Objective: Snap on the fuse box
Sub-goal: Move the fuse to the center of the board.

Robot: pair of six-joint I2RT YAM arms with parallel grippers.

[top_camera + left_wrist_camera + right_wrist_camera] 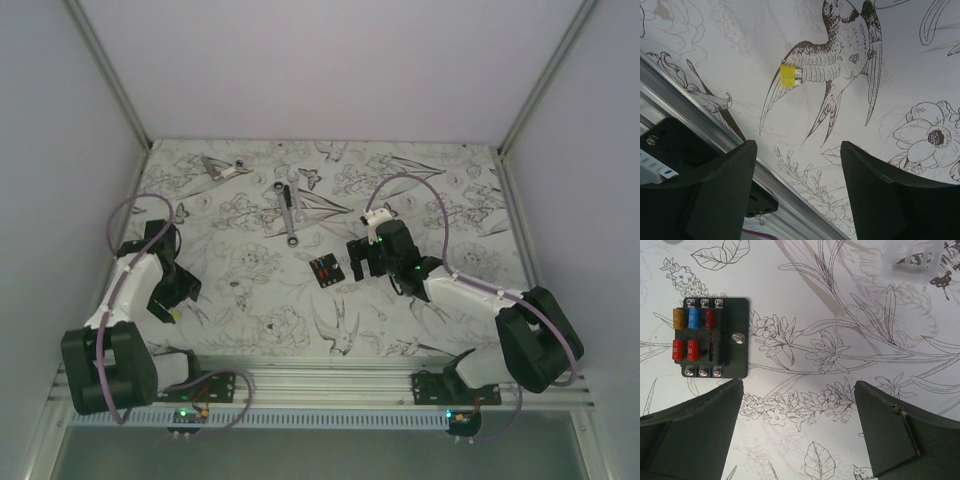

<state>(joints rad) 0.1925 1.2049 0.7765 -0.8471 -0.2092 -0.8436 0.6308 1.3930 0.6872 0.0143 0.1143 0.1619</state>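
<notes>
Black fingers of the right claw point(797, 400) fill the bottom of its wrist view, spread wide with only bare bench point(805, 300) between them. Just up and left of them the fuse box point(715, 337) lies flat on the printed surface. It is face up, with five coloured fuses point(693, 318) seated and one slot apparently vacant. From above it sits mid-bench, just beside that claw. A clear plastic piece point(912, 257), likely the cover, rests well apart at the view's far corner. The left claw point(797, 150) also stands apart and empty, near the aluminium rail point(685, 107) at the bench's front, with a loose yellow fuse point(790, 76) beyond it. The main risk, as I judge it, is that nothing pins the box, so a press landing off-square could skid or tip it rather than latch. The right claw is offset from the box, so closing here would catch an edge at best. The clear piece looks thin and slippery, and a hard pinch could flex it or let it pop free.
</notes>
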